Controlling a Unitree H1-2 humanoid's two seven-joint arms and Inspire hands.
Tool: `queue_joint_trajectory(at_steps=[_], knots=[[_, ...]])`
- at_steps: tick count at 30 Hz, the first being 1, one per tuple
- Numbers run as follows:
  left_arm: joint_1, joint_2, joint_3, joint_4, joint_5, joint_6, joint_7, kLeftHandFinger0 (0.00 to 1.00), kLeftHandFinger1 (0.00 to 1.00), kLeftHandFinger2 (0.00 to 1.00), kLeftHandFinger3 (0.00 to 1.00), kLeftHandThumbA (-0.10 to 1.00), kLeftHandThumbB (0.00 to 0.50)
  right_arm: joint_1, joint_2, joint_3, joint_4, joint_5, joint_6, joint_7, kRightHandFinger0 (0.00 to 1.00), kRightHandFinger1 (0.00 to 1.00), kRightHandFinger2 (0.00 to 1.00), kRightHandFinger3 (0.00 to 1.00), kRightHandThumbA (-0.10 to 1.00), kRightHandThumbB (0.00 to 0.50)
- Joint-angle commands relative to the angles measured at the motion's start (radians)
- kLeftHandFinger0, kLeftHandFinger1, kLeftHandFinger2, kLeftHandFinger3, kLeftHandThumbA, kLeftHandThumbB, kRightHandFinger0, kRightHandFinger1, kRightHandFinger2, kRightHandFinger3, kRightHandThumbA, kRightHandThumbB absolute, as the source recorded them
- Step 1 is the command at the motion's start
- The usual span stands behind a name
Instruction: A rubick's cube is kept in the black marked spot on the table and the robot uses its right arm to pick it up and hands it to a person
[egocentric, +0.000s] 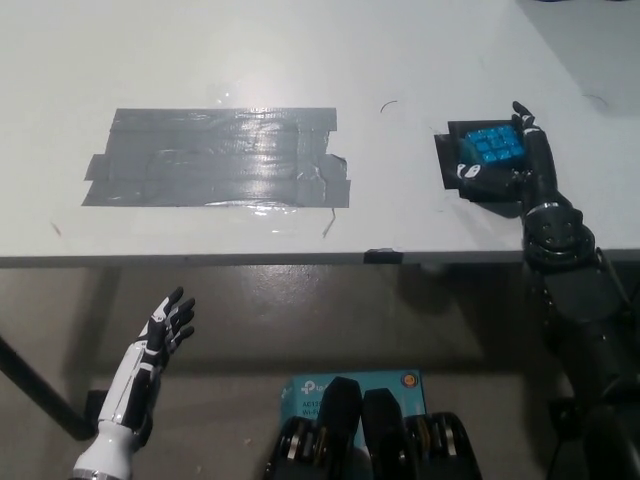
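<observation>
The rubick's cube (496, 148) sits on the black marked spot (446, 160) at the desk's (400, 60) right side, directly beside the right hand (520, 165), whose fingers are open. The left hand (165, 330) hangs below the desk edge, fingers spread and empty, well apart from the cube.

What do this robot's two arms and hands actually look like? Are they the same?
No. The left hand is white with black fingers and dark joint lines, on a slim white forearm. The right hand is all black with small white marks near the fingertips, on a bulkier black arm of rounded, segmented housings.
</observation>
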Motion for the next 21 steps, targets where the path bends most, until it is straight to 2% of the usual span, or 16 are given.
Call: queue_joint_trajectory(at_steps=[1,5,8,12,13,14,15,16,17,18,19,21], knots=[[-0.019,0.007,0.001,-0.033,0.0,-0.001,-0.006,1.0,1.0,1.0,1.0,1.0,0.225,-0.056,-0.002,0.009,0.041,0.027,-0.012,0.016,1.0,1.0,1.0,1.0,1.0,0.425],[-0.022,0.006,0.001,-0.038,-0.005,0.006,-0.007,1.0,1.0,1.0,1.0,1.0,0.228,-0.063,-0.007,0.031,0.064,0.013,0.006,0.029,1.0,1.0,1.0,1.0,1.0,0.411],[-0.023,0.007,0.001,-0.042,-0.003,0.01,-0.007,1.0,1.0,1.0,1.0,1.0,0.24,-0.055,-0.01,0.052,0.075,-0.001,0.025,0.018,1.0,1.0,1.0,1.0,0.9,0.389],[-0.022,0.007,0.002,-0.043,-0.005,0.012,-0.007,1.0,1.0,1.0,1.0,1.0,0.248,-0.073,-0.018,0.096,0.131,-0.031,0.085,0.024,1.0,1.0,1.0,1.0,0.84,0.37],[-0.021,0.009,0.003,-0.042,-0.006,0.01,-0.009,1.0,1.0,1.0,1.0,1.0,0.247,-0.08,-0.022,0.114,0.159,-0.045,0.122,0.029,1.0,1.0,1.0,1.0,0.61,0.364],[-0.022,0.01,0.003,-0.042,-0.006,0.011,-0.009,1.0,1.0,1.0,1.0,1.0,0.248,-0.086,-0.021,0.123,0.176,-0.048,0.163,0.013,1.0,1.0,1.0,1.0,0.37,0.33],[-0.023,0.01,0.003,-0.043,-0.005,0.013,-0.009,1.0,1.0,1.0,1.0,1.0,0.248,-0.086,-0.021,0.126,0.179,-0.048,0.175,0.004,0.94,1.0,1.0,0.97,0.21,0.296],[-0.026,0.01,0.004,-0.044,-0.001,0.015,-0.006,1.0,1.0,1.0,1.0,1.0,0.242,-0.082,-0.019,0.133,0.181,-0.052,0.168,-0.026,0.28,0.42,0.52,0.62,-0.07,0.295],[-0.029,0.01,0.004,-0.045,0.0,0.017,-0.005,1.0,1.0,1.0,1.0,1.0,0.243,-0.081,-0.019,0.139,0.185,-0.053,0.157,-0.041,0.13,0.27,0.39,0.47,-0.09,0.262],[-0.03,0.01,0.004,-0.045,-0.001,0.018,-0.005,1.0,1.0,1.0,1.0,1.0,0.244,-0.081,-0.02,0.141,0.187,-0.053,0.152,-0.045,0.03,0.26,0.43,0.47,-0.1,0.259],[-0.033,0.01,0.006,-0.042,-0.003,0.015,-0.005,1.0,1.0,1.0,1.0,1.0,0.243,-0.08,-0.022,0.148,0.194,-0.055,0.132,-0.049,0.0,0.28,0.53,0.54,-0.1,0.238],[-0.035,0.011,0.007,-0.04,-0.005,0.013,-0.006,1.0,1.0,1.0,1.0,1.0,0.241,-0.08,-0.025,0.16,0.202,-0.059,0.115,-0.05,0.08,0.48,0.77,0.7,-0.1,0.218]])
